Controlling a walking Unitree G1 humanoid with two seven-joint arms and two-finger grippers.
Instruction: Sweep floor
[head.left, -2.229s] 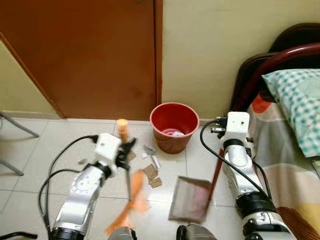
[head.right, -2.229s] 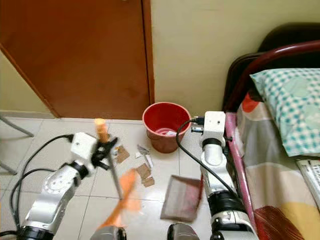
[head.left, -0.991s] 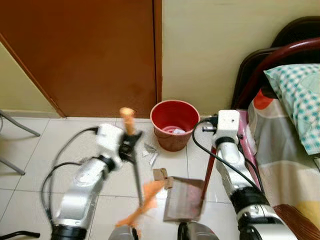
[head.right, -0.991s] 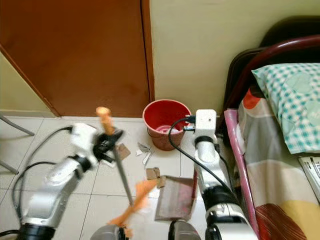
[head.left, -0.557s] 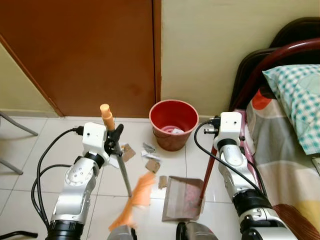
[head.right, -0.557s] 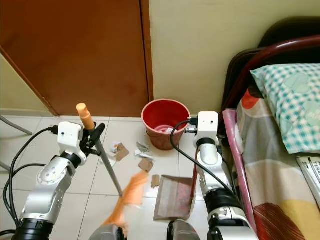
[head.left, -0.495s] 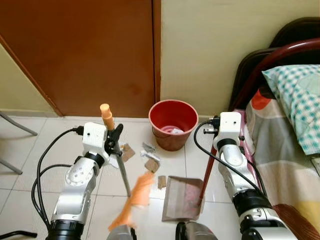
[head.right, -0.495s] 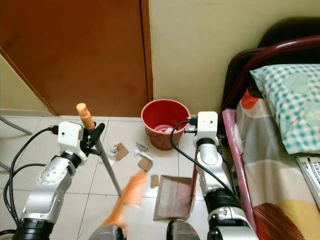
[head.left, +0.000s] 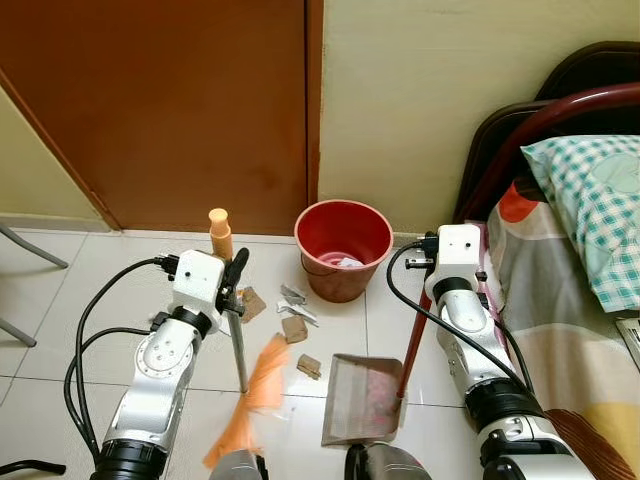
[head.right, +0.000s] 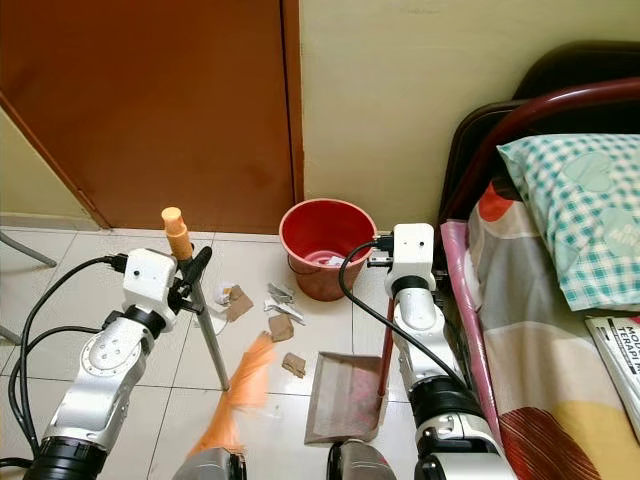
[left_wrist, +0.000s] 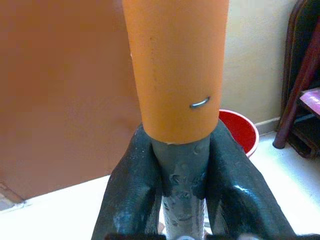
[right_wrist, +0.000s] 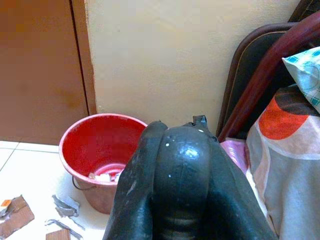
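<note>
Held upright: broom, shaft now near vertical, orange bristles blurred low over the tiles beside the left arm. Clamped by the left gripper just below the orange cap, black fingers pressed on both sides of the grey shaft. Stood on the floor just right of the bristles: dustpan, mouth toward the scraps, red handle rising to the right gripper. Closed tight together, the right fingers, seemingly around the handle top, though the handle itself stayed hidden behind them. Lay just off the dustpan's lip: one cardboard scrap. Scattered farther back toward the bucket: more cardboard pieces and grey paper bits. Stood against the wall by the brown door: red bucket, some litter inside. Showed at the right edge: bed with dark red frame and checked pillow.
</note>
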